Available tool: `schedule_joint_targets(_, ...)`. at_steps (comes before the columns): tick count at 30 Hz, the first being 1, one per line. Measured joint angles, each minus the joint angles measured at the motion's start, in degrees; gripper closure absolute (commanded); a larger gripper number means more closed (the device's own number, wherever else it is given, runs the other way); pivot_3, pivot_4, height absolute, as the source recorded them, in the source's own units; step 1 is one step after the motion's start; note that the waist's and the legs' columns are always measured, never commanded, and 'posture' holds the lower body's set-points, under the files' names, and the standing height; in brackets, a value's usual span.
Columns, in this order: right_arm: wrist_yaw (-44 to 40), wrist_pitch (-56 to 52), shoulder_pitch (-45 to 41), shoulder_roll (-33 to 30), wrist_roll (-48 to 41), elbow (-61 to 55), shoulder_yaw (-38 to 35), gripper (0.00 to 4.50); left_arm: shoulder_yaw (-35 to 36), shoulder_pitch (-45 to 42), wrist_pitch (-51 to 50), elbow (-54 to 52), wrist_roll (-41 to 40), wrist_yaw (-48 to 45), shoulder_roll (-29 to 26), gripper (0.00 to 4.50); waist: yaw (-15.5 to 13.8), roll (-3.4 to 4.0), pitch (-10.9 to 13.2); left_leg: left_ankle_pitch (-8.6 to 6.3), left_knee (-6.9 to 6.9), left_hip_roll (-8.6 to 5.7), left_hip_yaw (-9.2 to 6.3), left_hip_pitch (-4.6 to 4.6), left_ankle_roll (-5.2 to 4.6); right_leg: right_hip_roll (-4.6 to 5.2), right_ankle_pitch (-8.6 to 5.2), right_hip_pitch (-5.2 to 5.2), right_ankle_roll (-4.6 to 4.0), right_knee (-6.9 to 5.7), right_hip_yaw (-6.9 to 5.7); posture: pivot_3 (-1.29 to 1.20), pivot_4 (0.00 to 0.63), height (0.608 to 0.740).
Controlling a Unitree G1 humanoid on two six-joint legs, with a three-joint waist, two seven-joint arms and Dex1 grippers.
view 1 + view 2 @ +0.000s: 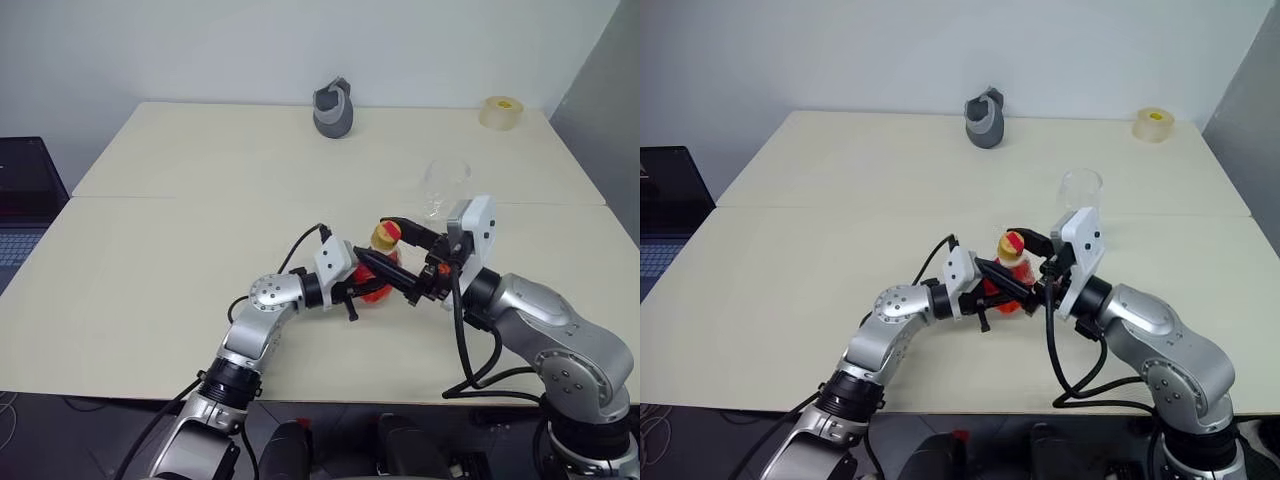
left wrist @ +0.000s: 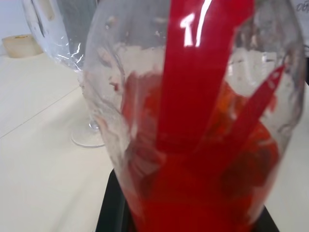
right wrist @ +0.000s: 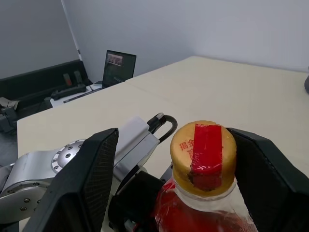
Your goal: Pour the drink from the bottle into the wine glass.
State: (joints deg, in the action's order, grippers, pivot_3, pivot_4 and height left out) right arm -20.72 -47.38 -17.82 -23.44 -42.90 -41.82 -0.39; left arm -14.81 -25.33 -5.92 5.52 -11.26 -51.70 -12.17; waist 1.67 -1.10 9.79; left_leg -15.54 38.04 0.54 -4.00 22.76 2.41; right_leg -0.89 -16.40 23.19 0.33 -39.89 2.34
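Note:
The small clear bottle (image 1: 378, 285) stands upright just above the table's near middle, its lower body full of the red drink (image 2: 193, 159). My left gripper (image 1: 372, 280) reaches in from the left and is shut on the bottle's body. The bottle's yellowish cap (image 3: 205, 154) carries a strip of red tape. My right gripper (image 3: 176, 145) is open, with one black finger on each side of the cap and a gap showing on the left side. The empty wine glass (image 1: 445, 185) stands upright on the table just beyond the bottle, to its right.
A grey jug-like object (image 1: 333, 108) stands at the table's far edge, and a yellowish tape roll (image 1: 501, 112) sits at the far right corner. An open laptop (image 1: 25, 200) lies off the table's left side. A seam (image 1: 200, 197) crosses the tabletop.

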Motion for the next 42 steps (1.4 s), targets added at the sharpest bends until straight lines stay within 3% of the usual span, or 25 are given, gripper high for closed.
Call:
schedule_joint_targets(10,1.3,1.7,-0.5,0.6,1.3,-0.2,0.6,0.81,0.0,0.0,0.0,0.0,0.0,0.0,0.0,3.75,0.0,0.00,0.0,0.00,0.00,-0.01,0.00,0.01,0.00,0.00,0.00,0.00,0.00,0.00,0.00,0.00,0.150,0.740)
schedule_joint_targets(13,1.4,2.0,-0.5,0.6,1.4,-0.2,0.7,1.43,0.0,-0.1,0.0,0.0,0.0,0.0,0.0,3.75,0.0,0.00,0.0,0.00,0.00,-0.01,0.00,0.00,0.00,0.00,0.00,0.00,0.00,0.01,0.00,0.00,0.150,0.740)
schedule_joint_targets(18,2.1,2.1,-0.5,-0.1,2.4,0.2,0.2,3.19,0.0,-0.1,0.1,0.0,0.0,-0.2,0.0,3.76,0.0,0.00,0.0,0.00,0.00,-0.01,0.00,0.01,0.00,0.00,0.00,0.00,0.00,0.01,0.00,0.00,0.150,0.740)
schedule_joint_targets(19,2.1,2.3,-0.5,-0.1,2.4,0.2,0.0,3.32,0.0,-0.1,0.0,0.1,0.0,-0.1,-0.1,3.76,0.0,0.00,0.0,0.00,0.00,0.00,0.01,0.00,0.00,0.00,0.00,0.00,0.00,0.01,0.01,0.00,0.150,0.740)
schedule_joint_targets(25,2.3,2.7,0.6,0.3,2.0,-0.2,-0.1,3.32,0.0,-0.1,-0.1,0.1,0.0,0.0,-0.6,3.76,0.0,0.00,0.0,0.00,0.00,0.00,0.01,0.01,0.00,0.00,0.00,0.00,0.00,0.01,0.01,0.00,0.150,0.740)
schedule_joint_targets(30,6.2,1.7,2.6,3.4,-4.6,-0.8,-3.5,3.32,0.1,-0.1,-0.4,0.0,-0.1,0.9,-0.5,3.76,0.0,0.00,0.0,0.00,0.00,0.00,0.00,0.02,0.00,0.01,0.00,0.00,0.00,0.00,0.01,0.00,0.150,0.740)
schedule_joint_targets(34,8.7,1.5,4.4,0.5,-6.6,-2.5,-8.2,3.32,0.0,-0.2,-2.6,-1.6,-2.1,-1.1,-1.1,3.76,0.0,0.00,0.0,0.00,0.00,-0.03,0.00,0.04,0.00,0.01,-0.01,0.00,0.01,0.02,0.00,0.00,0.150,0.740)
schedule_joint_targets(37,8.1,1.8,10.8,-4.9,-5.8,-3.4,-13.0,3.32,-0.7,-1.3,-4.1,-3.3,-4.0,-4.6,-1.9,3.76,-0.3,-0.01,0.0,0.00,0.00,-0.07,0.07,0.09,0.00,-0.01,-0.01,-0.01,0.02,0.07,-0.07,0.00,0.150,0.740)
schedule_joint_targets(42,6.9,6.2,22.1,-6.0,0.1,-1.9,-18.0,3.32,-1.0,-4.1,-3.7,-3.6,-4.5,-9.2,-3.5,3.76,-0.1,0.01,0.0,0.00,-0.02,-0.04,0.29,-0.01,0.00,-0.04,-0.17,-0.02,0.29,0.02,0.03,0.00,0.150,0.740)
